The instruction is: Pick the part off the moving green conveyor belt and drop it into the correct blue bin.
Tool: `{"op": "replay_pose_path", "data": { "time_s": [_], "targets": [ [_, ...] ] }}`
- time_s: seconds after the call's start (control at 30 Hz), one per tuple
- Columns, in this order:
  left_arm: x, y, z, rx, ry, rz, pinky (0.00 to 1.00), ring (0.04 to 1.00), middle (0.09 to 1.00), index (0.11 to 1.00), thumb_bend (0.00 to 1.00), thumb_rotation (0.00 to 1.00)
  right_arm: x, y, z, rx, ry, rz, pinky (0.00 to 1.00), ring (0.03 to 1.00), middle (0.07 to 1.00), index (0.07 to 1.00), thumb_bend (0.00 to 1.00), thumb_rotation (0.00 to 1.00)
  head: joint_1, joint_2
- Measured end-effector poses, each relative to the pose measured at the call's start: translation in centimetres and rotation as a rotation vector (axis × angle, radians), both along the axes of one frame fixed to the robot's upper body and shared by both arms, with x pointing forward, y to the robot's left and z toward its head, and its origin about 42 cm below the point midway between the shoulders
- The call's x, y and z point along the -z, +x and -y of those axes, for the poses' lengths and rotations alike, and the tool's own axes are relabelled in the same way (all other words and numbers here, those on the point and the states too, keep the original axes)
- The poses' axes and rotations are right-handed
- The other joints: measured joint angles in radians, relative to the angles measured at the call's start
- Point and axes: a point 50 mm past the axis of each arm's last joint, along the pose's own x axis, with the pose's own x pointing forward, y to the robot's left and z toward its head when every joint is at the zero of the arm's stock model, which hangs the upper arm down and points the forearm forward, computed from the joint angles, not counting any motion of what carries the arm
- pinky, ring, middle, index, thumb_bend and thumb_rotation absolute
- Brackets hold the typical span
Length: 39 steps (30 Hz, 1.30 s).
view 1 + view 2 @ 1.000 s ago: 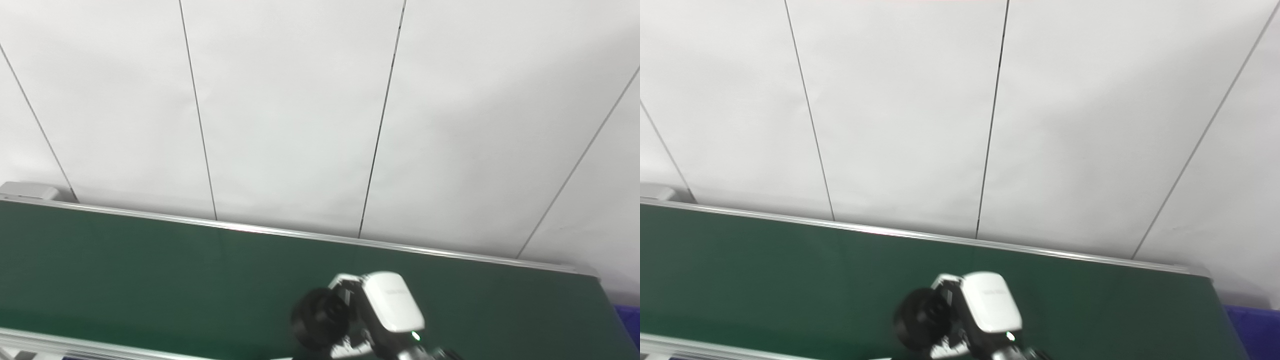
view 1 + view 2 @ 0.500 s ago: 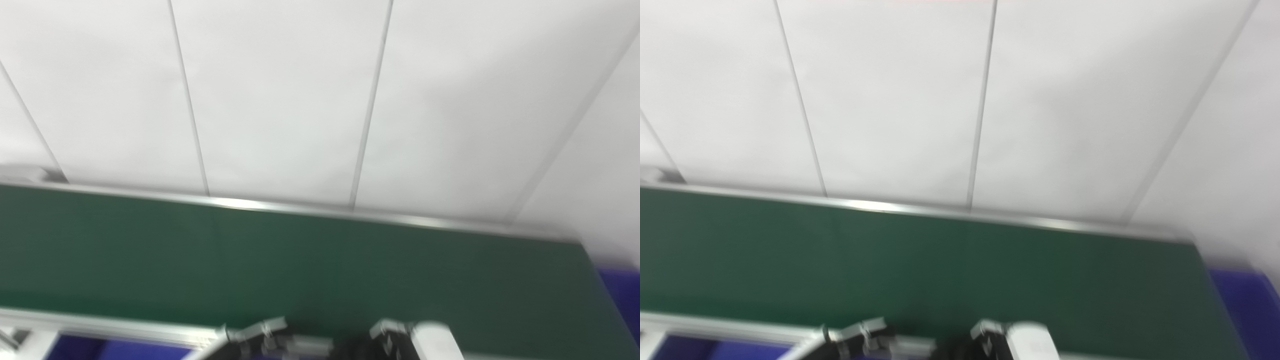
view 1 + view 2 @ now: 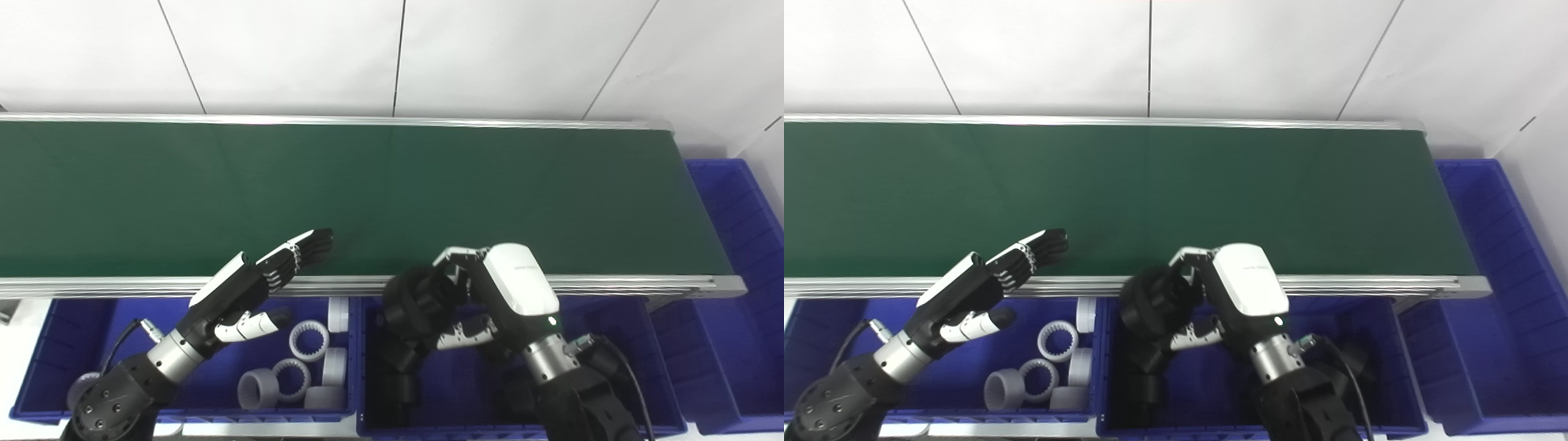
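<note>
The green conveyor belt (image 3: 392,184) runs across the middle of the view with no part lying on it. My right hand (image 3: 490,294) is shut on a black round part (image 3: 416,300) and holds it at the belt's near rail, above the middle blue bin (image 3: 618,343). My left hand (image 3: 257,282) is open and empty, fingers stretched out flat over the belt's near rail, above the left blue bin (image 3: 55,324). The right hand also shows in the right eye view (image 3: 1237,288), as does the black part (image 3: 1151,303).
The left bin holds several white and grey toothed rings (image 3: 306,340). Dark parts (image 3: 398,373) lie in the middle bin. A third blue bin (image 3: 735,245) stands past the belt's right end. A white panelled wall rises behind the belt.
The camera has tilted down, so the bins and both hands now show. My right hand, still shut on the black part, has come from over the belt to its near rail above the middle bin.
</note>
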Motion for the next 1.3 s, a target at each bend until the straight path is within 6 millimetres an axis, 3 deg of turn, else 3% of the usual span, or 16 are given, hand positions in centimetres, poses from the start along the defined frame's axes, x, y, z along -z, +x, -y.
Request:
{"op": "replay_pose_path", "data": {
  "time_s": [0.37, 0.57, 0.63, 0.77, 0.87, 1.07, 1.17, 1.27, 1.3],
  "targets": [
    [-0.3, 0.0, 0.1, -0.011, -0.005, 0.003, 0.94, 0.961, 0.961, 0.941, 0.41, 0.69, 0.3, 0.0, 0.0, -0.037, -0.044, -0.058, 0.14, 0.193, 0.249, 0.468, 0.52, 0.14, 0.006, 0.005],
    [-0.3, 0.0, 0.1, -0.014, -0.005, -0.001, 0.94, 0.957, 0.957, 0.94, 0.41, 0.68, 0.9, 0.0, -0.2, -0.094, -0.138, -0.163, 0.27, 0.342, 0.417, 0.484, 0.52, 0.17, 0.006, 0.012],
    [-0.5, -0.1, 0.2, -0.012, -0.006, 0.004, 0.94, 0.957, 0.959, 0.941, 0.41, 0.69, 1.0, 0.1, -0.2, -0.094, -0.173, -0.218, 0.35, 0.425, 0.495, 0.559, 0.78, 0.44, 0.008, 0.012],
    [-0.8, -0.2, 0.3, -0.008, -0.008, 0.012, 0.94, 0.96, 0.959, 0.94, 0.42, 0.69, 1.1, 0.2, 0.0, -0.122, -0.223, -0.294, 0.43, 0.511, 0.57, 0.629, 0.91, 0.55, 0.009, 0.015],
    [-0.7, -0.2, 0.3, -0.009, -0.009, 0.009, 0.94, 0.958, 0.96, 0.94, 0.42, 0.68, 1.0, 0.3, 0.0, -0.125, -0.23, -0.322, 0.52, 0.573, 0.612, 0.646, 0.93, 0.56, 0.011, 0.017],
    [-0.7, -0.4, 0.3, -0.012, -0.008, -0.006, 0.94, 0.959, 0.96, 0.941, 0.42, 0.7, 1.0, 0.3, 0.0, -0.138, -0.224, -0.355, 0.53, 0.58, 0.613, 0.629, 0.92, 0.53, 0.011, 0.017],
    [-0.6, -0.4, 0.3, -0.013, -0.008, -0.008, 0.94, 0.959, 0.959, 0.938, 0.42, 0.68, 1.0, 0.3, 0.0, -0.14, -0.217, -0.358, 0.63, 0.673, 0.685, 0.682, 0.94, 0.53, 0.012, 0.015],
    [-0.6, -0.5, 0.3, -0.013, -0.008, -0.008, 0.94, 0.959, 0.959, 0.938, 0.41, 0.68, 1.1, 0.2, 0.0, -0.144, -0.202, -0.364, 0.61, 0.647, 0.661, 0.692, 0.93, 0.52, 0.014, 0.014],
    [-0.6, -0.5, 0.3, -0.014, -0.008, -0.009, 0.94, 0.958, 0.958, 0.936, 0.41, 0.67, 1.1, 0.2, 0.0, -0.145, -0.192, -0.368, 0.59, 0.625, 0.644, 0.689, 0.88, 0.5, 0.015, 0.012]
  ]
}}
